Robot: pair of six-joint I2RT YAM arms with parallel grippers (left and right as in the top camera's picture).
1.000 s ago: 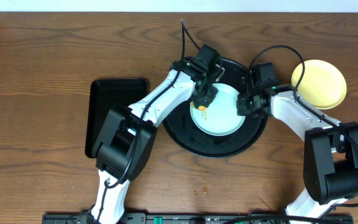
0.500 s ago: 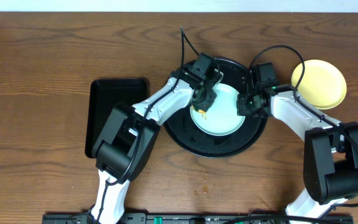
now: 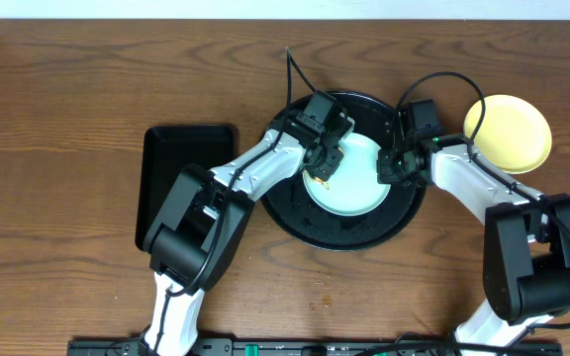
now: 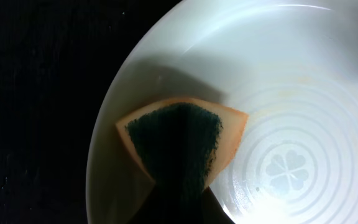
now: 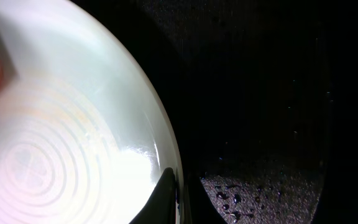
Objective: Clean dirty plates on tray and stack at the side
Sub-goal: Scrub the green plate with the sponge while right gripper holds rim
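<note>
The aqua plate [image 3: 359, 188] is pale blue-green, embossed with concentric rings round a four-leaf clover, and lies on the glossy black tray [image 3: 349, 235]. The sponge [image 4: 173, 137] on it is orange with a dark green scouring face. A pale yellow plate [image 3: 508, 133] sits at the tray's 2 o'clock and a black small tray [image 3: 181, 158] at its 9 o'clock, both on the brown wood-grain table [image 3: 67, 99].
</note>
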